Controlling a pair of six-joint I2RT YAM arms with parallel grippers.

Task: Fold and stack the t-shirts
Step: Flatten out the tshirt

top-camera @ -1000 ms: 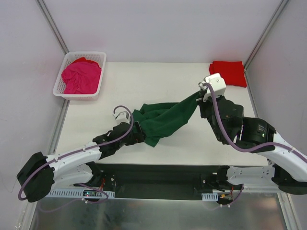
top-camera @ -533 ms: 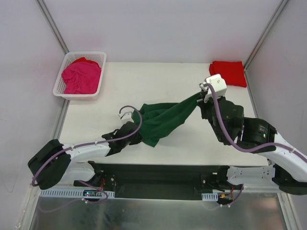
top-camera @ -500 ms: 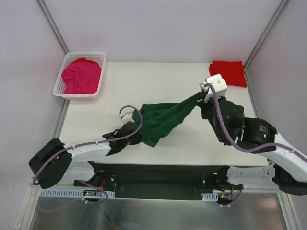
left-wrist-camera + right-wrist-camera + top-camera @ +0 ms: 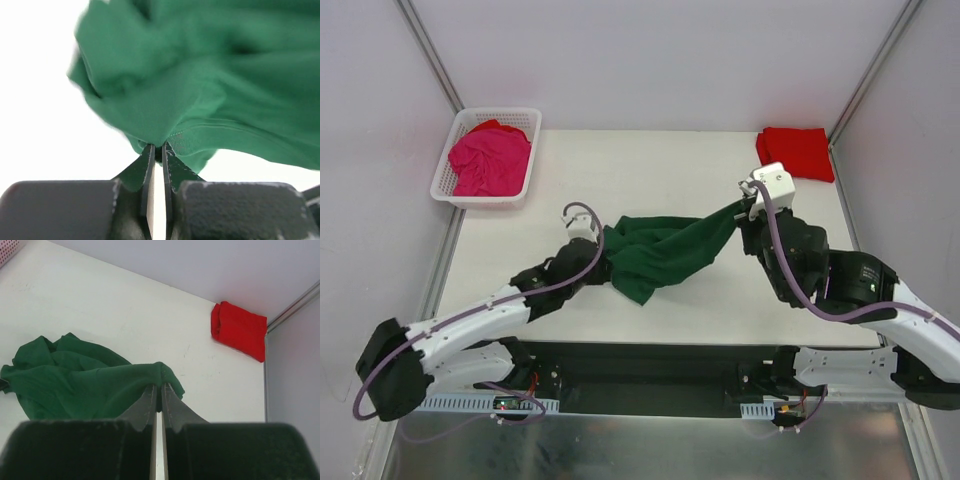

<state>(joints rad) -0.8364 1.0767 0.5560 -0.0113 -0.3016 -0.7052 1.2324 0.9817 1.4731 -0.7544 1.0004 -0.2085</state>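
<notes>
A dark green t-shirt (image 4: 660, 250) hangs bunched between my two grippers over the middle of the table. My left gripper (image 4: 600, 245) is shut on its left edge; the wrist view shows the cloth (image 4: 200, 90) pinched at the fingertips. My right gripper (image 4: 745, 208) is shut on the shirt's right end, a fold of green cloth (image 4: 100, 380) caught between the tips. A folded bright red t-shirt (image 4: 798, 152) lies at the far right corner, also in the right wrist view (image 4: 239, 330). A magenta pink t-shirt (image 4: 492, 160) lies crumpled in the basket.
A white lattice basket (image 4: 450, 190) stands at the far left corner of the white table (image 4: 620, 170). Grey walls with metal frame posts (image 4: 430, 55) close in the table on three sides.
My left gripper has closed on the green shirt's left edge and lifted it up and toward the back. The right gripper has dipped slightly, still holding its end.
</notes>
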